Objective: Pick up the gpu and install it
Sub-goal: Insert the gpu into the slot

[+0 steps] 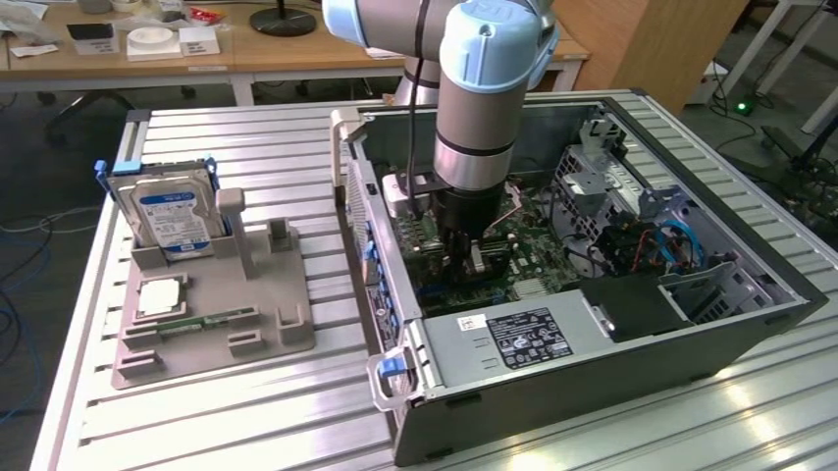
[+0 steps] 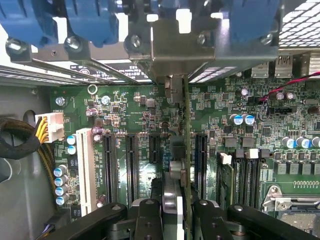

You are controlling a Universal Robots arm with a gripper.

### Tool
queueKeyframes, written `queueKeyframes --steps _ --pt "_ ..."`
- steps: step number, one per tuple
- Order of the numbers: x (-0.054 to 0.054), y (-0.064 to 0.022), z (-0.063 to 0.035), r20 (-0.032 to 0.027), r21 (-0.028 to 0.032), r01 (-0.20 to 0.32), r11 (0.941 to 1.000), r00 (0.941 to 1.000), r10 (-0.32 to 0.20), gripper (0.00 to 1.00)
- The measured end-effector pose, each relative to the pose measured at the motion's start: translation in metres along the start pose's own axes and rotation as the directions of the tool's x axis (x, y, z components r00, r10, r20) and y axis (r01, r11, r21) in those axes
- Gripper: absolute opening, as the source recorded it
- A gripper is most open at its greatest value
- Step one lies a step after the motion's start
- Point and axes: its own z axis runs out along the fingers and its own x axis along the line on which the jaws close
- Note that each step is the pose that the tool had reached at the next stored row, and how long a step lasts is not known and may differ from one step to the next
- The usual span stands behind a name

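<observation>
A ribbed metal counter (image 1: 223, 137) carries everything. On the exterior view's left lies a grey parts holder (image 1: 210, 319), which keeps a hard drive with a blue label (image 1: 168, 214) upright and a narrow green memory stick (image 1: 203, 321) lying flat. Beside it, on the exterior view's right, an open computer case (image 1: 563, 383) rests on its side on the counter.

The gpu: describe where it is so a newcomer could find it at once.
Start at the open computer case on the slatted table. The arm's gripper reaches down over the green motherboard and holds the gpu edge-on among the black slots. It is the thin card standing upright, ending at the silver bracket.
</observation>
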Motion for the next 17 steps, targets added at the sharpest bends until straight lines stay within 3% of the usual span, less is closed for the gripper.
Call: queueKeyframes --steps 10,13,17 --pt "-0.0002 0.0001 0.0004 0.0013 0.0 0.0 1.0 1.0 0.0 0.29" --pt "-0.0001 0.0001 0.0002 0.0005 0.0001 0.0 1.0 1.0 0.0 0.37" --pt "0.0 0.0 0.0001 0.0002 0.0 0.0 1.0 1.0 0.0 0.37"
